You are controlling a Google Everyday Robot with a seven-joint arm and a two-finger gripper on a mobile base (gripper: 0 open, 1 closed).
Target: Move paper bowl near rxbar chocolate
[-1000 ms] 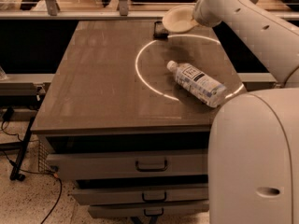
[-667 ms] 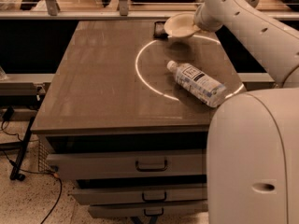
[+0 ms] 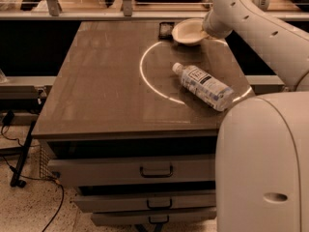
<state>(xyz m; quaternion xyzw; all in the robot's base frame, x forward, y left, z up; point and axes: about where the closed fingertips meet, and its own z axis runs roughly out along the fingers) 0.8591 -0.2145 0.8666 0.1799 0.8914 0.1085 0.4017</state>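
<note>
Landmark: clear plastic water bottle with white label (image 3: 203, 86), lying on its side on the brown drawer-fronted table (image 3: 101, 95), cap toward the far left.

1. Shallow round off-white paper bowl (image 3: 187, 33): beyond the bottle, near the table's far edge, rim tilted slightly.
2. Small flat dark rectangular wrapped rxbar chocolate (image 3: 166, 30): beyond the bottle and to its left, just beside the bowl's left rim.
3. White arm's gripper (image 3: 204, 31): beyond the bottle, meeting the bowl's right rim; whether it is clamped there cannot be told.
</note>
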